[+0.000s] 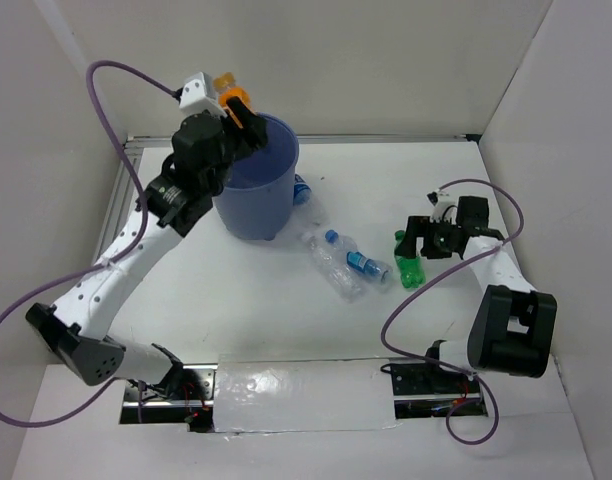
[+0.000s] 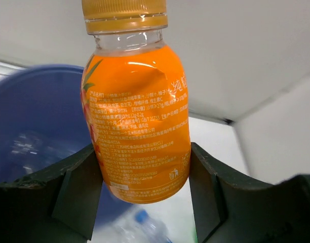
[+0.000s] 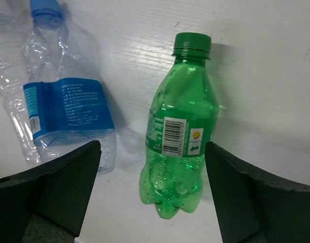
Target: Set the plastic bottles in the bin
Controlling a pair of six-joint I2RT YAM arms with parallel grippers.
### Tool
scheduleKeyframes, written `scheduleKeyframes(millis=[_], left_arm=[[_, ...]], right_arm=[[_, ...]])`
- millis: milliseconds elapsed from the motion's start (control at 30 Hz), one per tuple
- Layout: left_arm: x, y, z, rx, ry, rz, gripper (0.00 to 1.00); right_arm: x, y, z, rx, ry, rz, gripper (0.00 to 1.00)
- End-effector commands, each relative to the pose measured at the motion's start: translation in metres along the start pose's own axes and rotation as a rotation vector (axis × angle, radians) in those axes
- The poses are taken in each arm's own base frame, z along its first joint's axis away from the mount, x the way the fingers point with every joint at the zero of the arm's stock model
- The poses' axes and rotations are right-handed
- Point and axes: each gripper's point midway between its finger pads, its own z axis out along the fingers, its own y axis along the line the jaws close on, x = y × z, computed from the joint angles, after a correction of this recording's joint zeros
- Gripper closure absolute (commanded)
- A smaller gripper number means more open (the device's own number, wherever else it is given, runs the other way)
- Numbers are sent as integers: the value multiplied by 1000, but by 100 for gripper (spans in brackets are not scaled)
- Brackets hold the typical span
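The left gripper [image 2: 142, 162] is clenched on the orange bottle [image 2: 137, 116], a finger pressed against each side of its lower body and the cap pointing away from the wrist. The blue bin [image 2: 28, 116] sits below and to the left of this gripper, its open mouth partly under the bottle. This looks like the drop-off step for the orange bottle. The next move probably calls for carrying the bottle fully over the opening and then releasing the fingers.

The right gripper [image 3: 152, 149] is spread wide. The green bottle [image 3: 180, 131] lies on its side on the white tabletop [image 3: 256, 76] between the two fingers, touching neither. To pick it up, this gripper would likely need to lower and close. A crumpled clear bottle with a blue label [image 3: 64, 111] lies just beyond its left finger. In the overhead view, more clear bottles lie between this gripper and the bin.
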Motion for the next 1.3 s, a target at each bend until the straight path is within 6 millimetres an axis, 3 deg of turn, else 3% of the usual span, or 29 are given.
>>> scheduleKeyframes(millis=[0, 33, 67, 100, 133, 167, 233, 333, 400, 533, 567, 600, 633, 667, 700, 733, 767, 800, 833, 867, 933, 967, 1000, 1033, 1067, 1100, 1167, 1200, 1267], left_arm=[[-6, 43, 33, -140, -31, 45, 82], [-7, 62, 41, -191, -24, 46, 78], [9, 75, 52, -223, 29, 67, 74], [8, 79, 56, -232, 37, 68, 68], [8, 89, 61, -259, 44, 64, 49], [20, 90, 66, -253, 81, 71, 42], [22, 97, 69, -273, 90, 75, 22], [15, 92, 68, -254, 81, 87, 11], [6, 86, 67, -237, 72, 91, 1], [-11, 47, 44, -143, 46, 184, 0], [-12, 20, 26, -71, 43, 206, 0], [-12, 7, 16, -31, 38, 222, 0], [2, 3, 8, -9, 68, 256, 0], [17, -14, -7, 45, 96, 263, 0], [15, -23, -27, 106, 101, 254, 0], [27, -27, -38, 134, 130, 233, 0], [68, -24, -49, 160, 220, 244, 0], [84, -26, -60, 195, 257, 225, 2], [92, -29, -79, 234, 291, 159, 2], [135, -11, -88, 216, 380, 161, 2], [176, -8, -109, 249, 467, 110, 0], [189, -6, -120, 242, 502, 27, 0], [227, 9, -129, 232, 565, 24, 0], [244, 16, -134, 215, 595, 9, 0], [257, 20, -140, 195, 628, -57, 0], [278, 30, -145, 195, 666, -76, 0], [297, 38, -151, 177, 700, -104, 0], [302, 38, -153, 171, 715, -134, 0], [316, 41, -156, 166, 746, -132, 0]], right_arm=[[-25, -13, -5, 69, -55, -15, 10], [-25, -15, -5, 80, -54, -15, 9], [-28, -18, -7, 101, -59, -19, 9], [-26, -21, -5, 109, -50, -14, 5], [-24, -22, -3, 108, -41, -9, 4], [-29, -23, -4, 118, -49, -14, 4], [-23, -28, 1, 126, -26, -1, 3], [-21, -30, 13, 131, 21, 0, 3], [-12, -35, 25, 154, 72, 0, 3], [-7, -45, 38, 198, 117, 5, 4], [1, -44, 45, 190, 146, 9, 5], [4, -46, 47, 189, 159, 15, 7], [2, -47, 49, 189, 160, 16, 15], [1, -44, 53, 174, 165, 11, 21], [4, -41, 54, 154, 183, 10, 30], [-3, -38, 52, 144, 173, 7, 40], [-6, -35, 52, 124, 172, -7, 57], [-12, -31, 47, 111, 167, -18, 65], [-32, -28, 40, 94, 121, -58, 71], [-48, -23, 34, 79, 88, -88, 76], [-79, -6, 20, 18, 25, -156, 88], [-117, 9, 9, -15, -53, -220, 91], [-137, 26, 4, -59, -97, -271, 91], [-155, 47, -2, -132, -143, -310, 92], [-189, 68, -17, -162, -228, -381, 92], [-206, 102, -23, -248, -286, -457, 92], [-233, 138, -28, -326, -362, -526, 92], [-250, 176, -38, -387, -423, -598, 92], [-278, 218, -46, -442, -544, -691, 91]])
